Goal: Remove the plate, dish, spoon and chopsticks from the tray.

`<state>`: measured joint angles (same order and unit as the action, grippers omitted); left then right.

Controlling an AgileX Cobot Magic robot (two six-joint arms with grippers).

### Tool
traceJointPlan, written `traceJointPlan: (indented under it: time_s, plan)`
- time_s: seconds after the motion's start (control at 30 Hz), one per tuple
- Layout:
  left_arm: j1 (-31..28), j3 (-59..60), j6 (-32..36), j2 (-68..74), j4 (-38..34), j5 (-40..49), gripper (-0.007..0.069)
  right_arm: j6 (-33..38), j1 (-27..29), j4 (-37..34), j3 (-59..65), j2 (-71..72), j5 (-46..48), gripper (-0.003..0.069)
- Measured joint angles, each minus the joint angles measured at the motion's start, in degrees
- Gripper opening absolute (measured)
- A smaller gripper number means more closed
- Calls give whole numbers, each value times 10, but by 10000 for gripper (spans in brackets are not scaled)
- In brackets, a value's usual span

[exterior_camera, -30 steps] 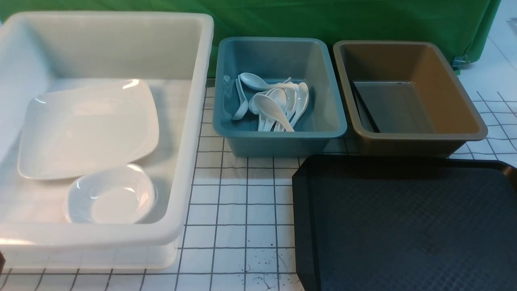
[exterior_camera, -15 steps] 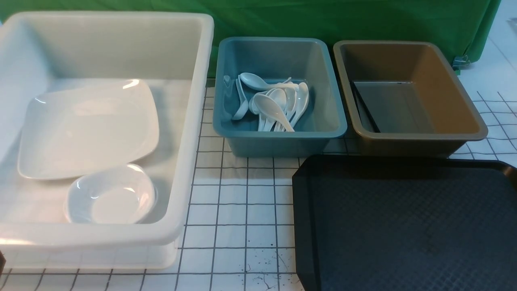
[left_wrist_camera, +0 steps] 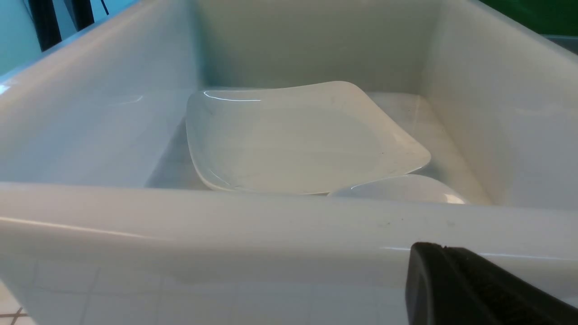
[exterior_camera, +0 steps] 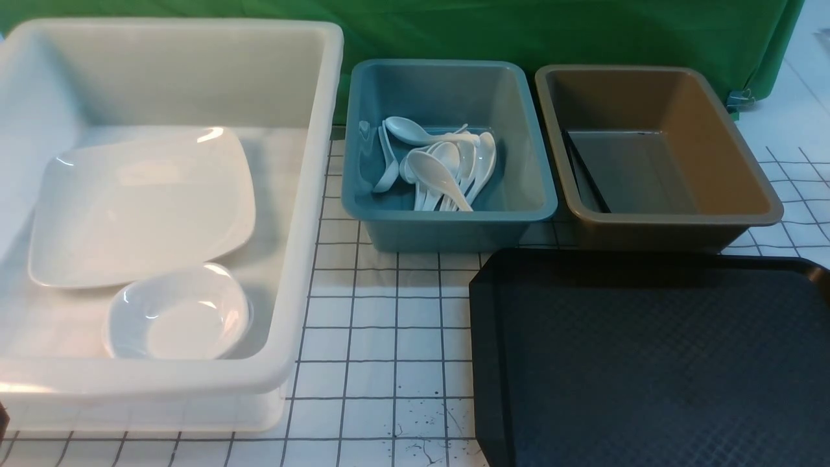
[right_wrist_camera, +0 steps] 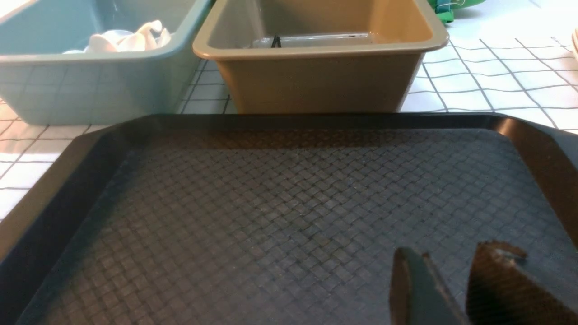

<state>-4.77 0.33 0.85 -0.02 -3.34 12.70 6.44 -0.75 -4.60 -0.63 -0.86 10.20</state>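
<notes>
Tray bare, bins filled
White bin holds plate and dish; blue bin spoons; brown bin chopsticks, mostly hidden. Left hand closed, cropped; right hand parted, empty.

The plate lies flat on the floor of the white bin, near its middle. A small white dish peeks over the bin's near rim, its edge overlapping the plate's corner. The left gripper shows dark outside the bin, fingers pressed together.
</notes>
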Motion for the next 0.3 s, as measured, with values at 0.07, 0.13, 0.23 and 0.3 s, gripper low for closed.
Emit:
traceJointPlan:
  time_s: [0.07, 0.13, 0.23, 0.3]
  plan:
    - [0, 0, 0, 0, 0, 0, 20, 0, 0, 0, 0, 0, 0, 239]
    - [0, 0, 1, 0, 0, 0, 20, 0, 0, 0, 0, 0, 0, 239]
    - [0, 0, 2, 0, 0, 0, 20, 0, 0, 0, 0, 0, 0, 239]
    - [0, 0, 2, 0, 0, 0, 20, 0, 0, 0, 0, 0, 0, 239]
